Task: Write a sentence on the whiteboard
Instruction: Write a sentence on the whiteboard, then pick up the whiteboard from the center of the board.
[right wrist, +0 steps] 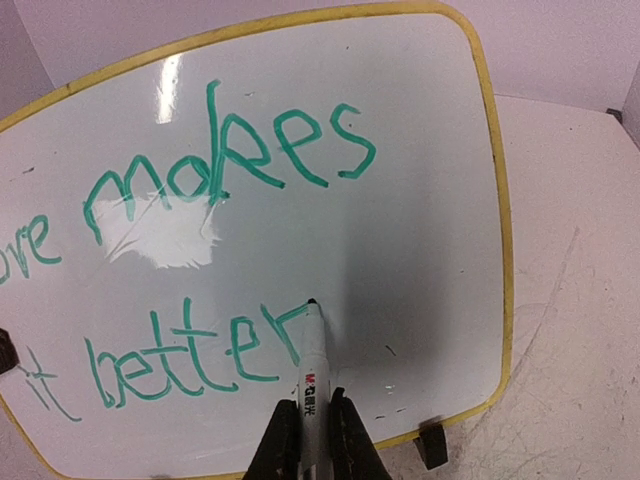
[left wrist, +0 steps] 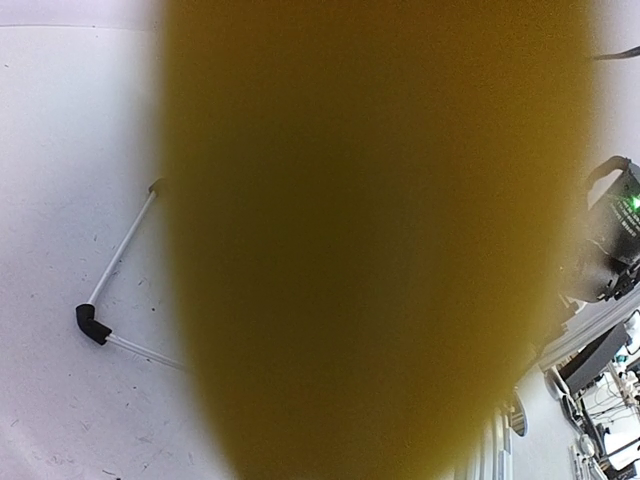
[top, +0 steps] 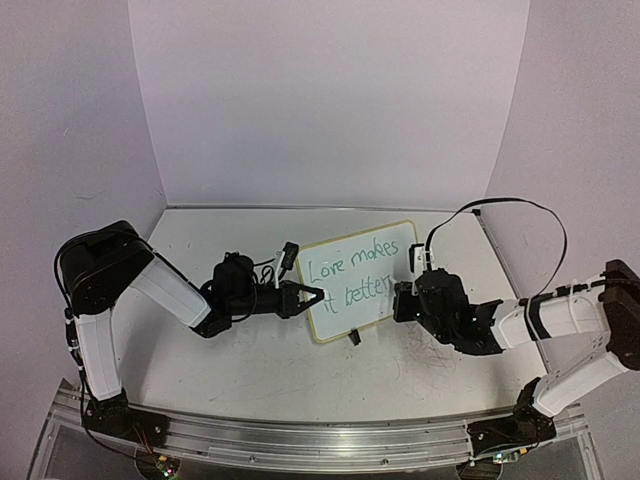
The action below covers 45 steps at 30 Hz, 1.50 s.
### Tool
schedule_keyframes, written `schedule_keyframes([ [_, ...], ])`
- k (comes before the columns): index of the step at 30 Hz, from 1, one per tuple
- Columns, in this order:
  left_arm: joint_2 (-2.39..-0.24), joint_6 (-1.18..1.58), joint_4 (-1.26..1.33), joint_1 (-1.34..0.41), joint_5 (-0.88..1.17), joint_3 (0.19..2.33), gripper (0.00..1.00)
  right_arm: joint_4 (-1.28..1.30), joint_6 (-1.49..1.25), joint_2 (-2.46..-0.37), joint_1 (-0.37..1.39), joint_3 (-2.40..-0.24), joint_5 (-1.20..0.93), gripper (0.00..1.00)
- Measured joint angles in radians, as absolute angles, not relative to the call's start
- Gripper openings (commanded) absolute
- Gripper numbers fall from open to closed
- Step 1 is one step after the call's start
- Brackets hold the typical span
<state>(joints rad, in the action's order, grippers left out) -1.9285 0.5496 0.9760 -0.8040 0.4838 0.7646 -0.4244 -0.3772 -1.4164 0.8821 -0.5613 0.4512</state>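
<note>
The whiteboard [top: 372, 262] stands tilted at mid table, with a yellow frame and green writing "Love makes it better". My left gripper [top: 312, 297] is shut on its left edge; in the left wrist view a yellow-brown blur [left wrist: 370, 240], the frame seen very close, hides the fingers. My right gripper [right wrist: 312, 408] is shut on a white marker [right wrist: 312, 365]. The marker's tip touches the whiteboard [right wrist: 420, 180] at the end of the "r" in "better". My right gripper [top: 402, 300] sits at the board's right side. A black clip foot [right wrist: 432, 445] shows at the lower right corner.
A thin white rod with a black elbow piece [left wrist: 92, 325] lies on the table left of the blur. An aluminium rail [top: 320, 440] runs along the near edge. A black cable [top: 520, 205] loops above the right arm. Walls enclose the back and sides.
</note>
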Motion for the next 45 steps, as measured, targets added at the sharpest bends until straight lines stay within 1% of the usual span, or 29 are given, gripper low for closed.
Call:
schedule_keyframes([
  [5,-1.928,0.550,0.976,-0.804,0.486,0.765,0.00,-0.405,-0.383,-1.369,0.877,-0.556,0.446,0.00],
  [10,-1.928,0.550,0.976,-0.804,0.486,0.764,0.00,-0.396,-0.404,-1.332,0.876,-0.504,0.403,0.00],
  [22,-1.928,0.550,0.976,-0.804,0.486,0.765,0.00,-0.407,-0.416,-1.334,0.875,-0.476,0.374,0.00],
  [35,-1.925,0.546,0.970,-0.804,0.483,0.765,0.00,-0.426,-0.409,-1.392,0.876,-0.487,0.384,0.00],
  [36,-1.925,0.547,0.970,-0.804,0.483,0.765,0.01,-0.420,-0.409,-1.389,0.876,-0.491,0.385,0.00],
  [38,-1.925,0.548,0.970,-0.804,0.485,0.765,0.05,-0.389,-0.412,-1.363,0.876,-0.500,0.384,0.00],
  [42,-1.925,0.552,0.960,-0.804,0.472,0.764,0.20,-0.279,-0.433,-1.225,0.876,-0.505,0.383,0.00],
  [45,-1.923,0.556,0.935,-0.799,0.461,0.763,0.28,-0.197,-0.445,-1.114,0.876,-0.513,0.375,0.00],
])
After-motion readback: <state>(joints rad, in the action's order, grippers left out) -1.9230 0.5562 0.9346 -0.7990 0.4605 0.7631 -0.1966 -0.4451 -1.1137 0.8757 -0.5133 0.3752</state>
